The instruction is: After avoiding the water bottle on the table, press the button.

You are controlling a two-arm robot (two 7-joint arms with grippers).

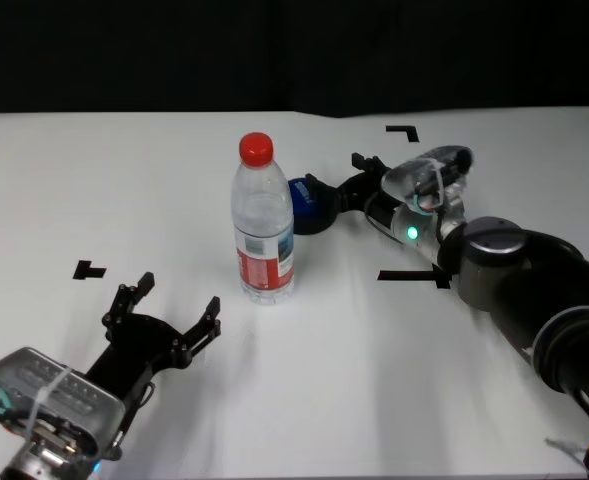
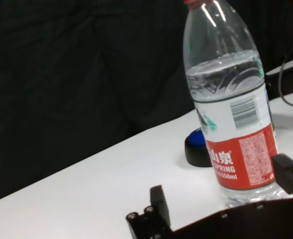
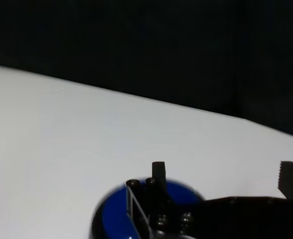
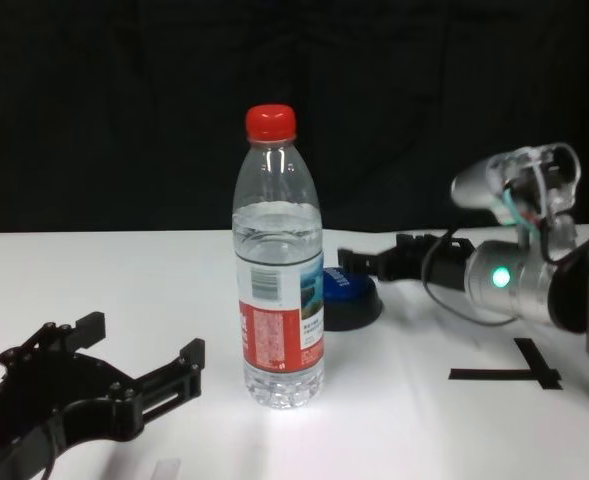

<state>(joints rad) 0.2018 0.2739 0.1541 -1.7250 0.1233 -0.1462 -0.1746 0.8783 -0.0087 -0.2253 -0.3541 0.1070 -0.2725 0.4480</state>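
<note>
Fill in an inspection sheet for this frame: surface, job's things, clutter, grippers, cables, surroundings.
Surface: white table with black tape marks.
Job's things: bottle upright, capped, partly filled; blue button behind it, toward the right.
Clutter: nothing seen.
Grippers: right gripper at the button, one finger over its dome, contact unclear; left gripper open, near the table's front, short of the bottle.
Cables: loops on the right wrist.
Surroundings: black backdrop.
</note>
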